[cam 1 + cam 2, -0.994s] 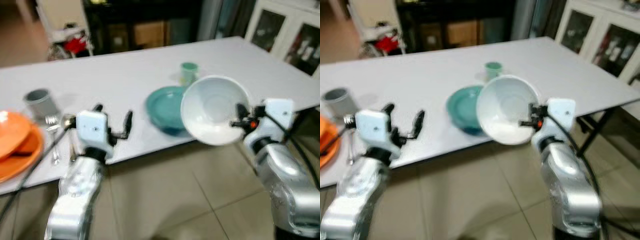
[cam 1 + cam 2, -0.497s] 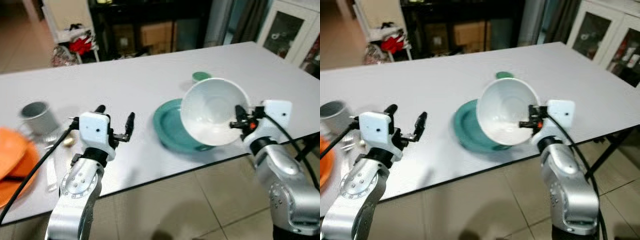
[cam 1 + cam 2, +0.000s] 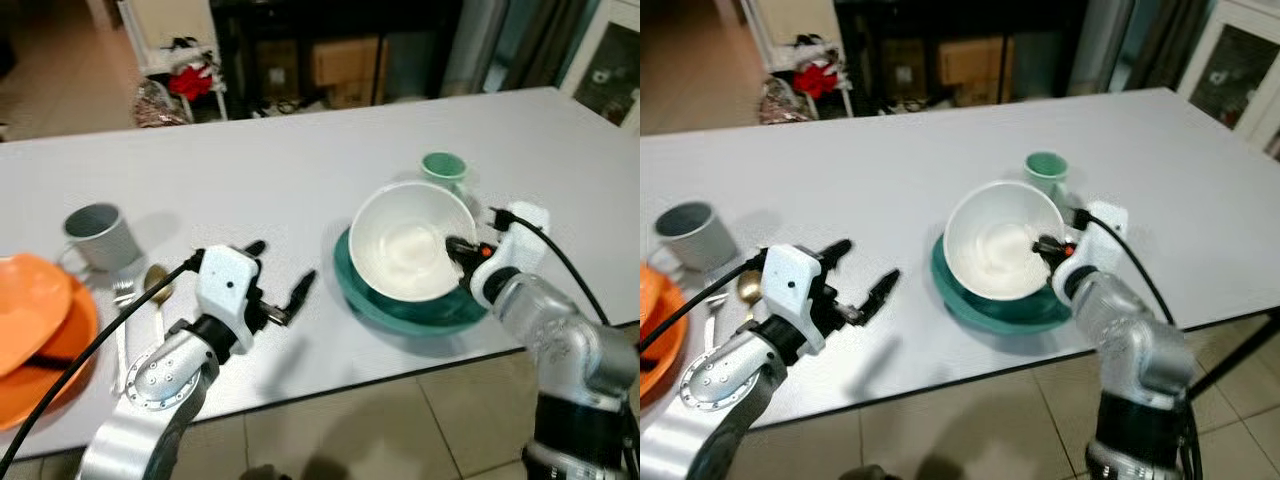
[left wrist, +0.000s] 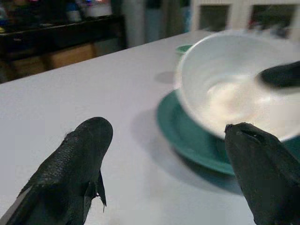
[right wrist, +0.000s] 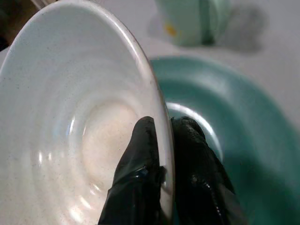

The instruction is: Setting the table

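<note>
A white bowl (image 3: pixel 405 243) hangs tilted just over a teal plate (image 3: pixel 395 305) near the table's front edge. My right gripper (image 3: pixel 462 250) is shut on the bowl's right rim, one finger inside and one outside, as the right wrist view shows with the fingers (image 5: pixel 140 178) pinching the rim. A pale green cup (image 3: pixel 442 168) stands just behind the plate. My left gripper (image 3: pixel 278 283) hovers open over bare table left of the plate, holding nothing. In the left wrist view its fingertips (image 4: pixel 89 140) frame the bowl (image 4: pixel 225 89) and plate (image 4: pixel 187 140).
A grey mug (image 3: pixel 97 236) stands at the left, with a fork (image 3: pixel 121 320) and a spoon (image 3: pixel 158 290) lying in front of it. Orange plates (image 3: pixel 35 330) are stacked at the far left edge. The white table (image 3: pixel 250 170) stretches back; dark furniture and a cabinet stand behind.
The camera has moved closer to the table. My right gripper has lowered the bowl from tipped on its side in the air to more upright just over the teal plate. My left gripper stays open.
</note>
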Motion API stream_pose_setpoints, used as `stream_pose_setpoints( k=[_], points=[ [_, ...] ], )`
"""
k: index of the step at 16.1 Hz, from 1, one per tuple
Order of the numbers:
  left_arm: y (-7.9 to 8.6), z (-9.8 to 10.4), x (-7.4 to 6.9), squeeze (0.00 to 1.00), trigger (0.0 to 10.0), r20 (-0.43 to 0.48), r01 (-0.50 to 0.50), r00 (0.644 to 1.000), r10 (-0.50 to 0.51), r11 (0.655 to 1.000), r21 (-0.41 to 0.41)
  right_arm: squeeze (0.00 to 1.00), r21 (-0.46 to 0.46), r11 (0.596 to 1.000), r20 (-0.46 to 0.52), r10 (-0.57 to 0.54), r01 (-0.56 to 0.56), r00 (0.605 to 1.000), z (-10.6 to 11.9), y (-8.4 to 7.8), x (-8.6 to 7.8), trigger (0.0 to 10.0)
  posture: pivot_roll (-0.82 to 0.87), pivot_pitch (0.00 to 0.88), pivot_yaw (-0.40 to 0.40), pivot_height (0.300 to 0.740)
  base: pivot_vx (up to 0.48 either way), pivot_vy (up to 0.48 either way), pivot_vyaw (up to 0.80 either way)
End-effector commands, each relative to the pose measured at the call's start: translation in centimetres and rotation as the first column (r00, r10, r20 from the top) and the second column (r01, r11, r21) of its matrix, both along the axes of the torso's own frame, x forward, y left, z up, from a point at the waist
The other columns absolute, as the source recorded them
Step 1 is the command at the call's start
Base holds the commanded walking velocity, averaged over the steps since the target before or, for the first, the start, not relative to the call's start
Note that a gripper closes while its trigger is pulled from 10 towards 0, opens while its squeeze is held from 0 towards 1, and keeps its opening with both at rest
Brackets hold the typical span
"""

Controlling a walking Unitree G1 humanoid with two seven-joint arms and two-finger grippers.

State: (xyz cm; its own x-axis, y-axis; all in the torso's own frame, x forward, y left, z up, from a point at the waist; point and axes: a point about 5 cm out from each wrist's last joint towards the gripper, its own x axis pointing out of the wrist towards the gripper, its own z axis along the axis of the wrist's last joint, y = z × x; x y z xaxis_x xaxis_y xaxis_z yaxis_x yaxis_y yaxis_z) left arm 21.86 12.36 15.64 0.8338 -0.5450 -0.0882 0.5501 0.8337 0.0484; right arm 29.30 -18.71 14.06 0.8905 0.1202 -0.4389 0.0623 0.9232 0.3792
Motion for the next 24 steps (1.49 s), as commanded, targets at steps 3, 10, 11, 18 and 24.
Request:
stream_pose_setpoints(
  k=[3,10,11,18,24],
  points=[
    [-0.7,0.8,-0.9,0.0,10.0,-0.041,0.157,0.987,-0.157,0.988,0.004,0.0,0.129,0.991,-0.036,-0.036,0.041,0.999,0.8,-0.6,1.1,10.0,0.02,0.0,0.012,0.74,0.0,0.0,0.0],
    [-0.8,1.2,-1.7,0.0,10.0,-0.087,0.241,0.967,-0.239,0.971,0.011,0.0,0.269,0.946,-0.271,-0.106,0.181,0.957,-0.6,-2.3,0.7,10.0,0.02,0.0,0.018,0.74,0.0,0.0,0.0],
    [-0.8,1.2,-1.9,0.0,10.0,-0.097,0.255,0.963,-0.253,0.967,0.005,0.98,0.305,0.931,-0.308,-0.102,0.2,0.946,-1.0,-2.3,0.5,10.0,0.03,0.0,0.02,0.74,0.0,0.0,0.0],
    [-0.4,1.4,-1.9,0.0,10.0,-0.102,0.246,0.965,-0.243,0.969,0.015,1.0,0.329,0.934,-0.251,-0.053,0.136,0.966,1.4,-2.8,-0.4,10.0,0.02,0.0,0.02,0.74,0.0,0.0,0.0],
    [-0.3,1.7,-2.8,0.0,10.0,-0.105,0.23,0.967,-0.231,0.973,-0.023,1.0,0.236,0.964,-0.136,-0.091,0.121,0.987,2.8,-3.6,-4.6,10.0,0.0,0.0,0.031,0.74,0.0,0.0,0.0]
  ],
)
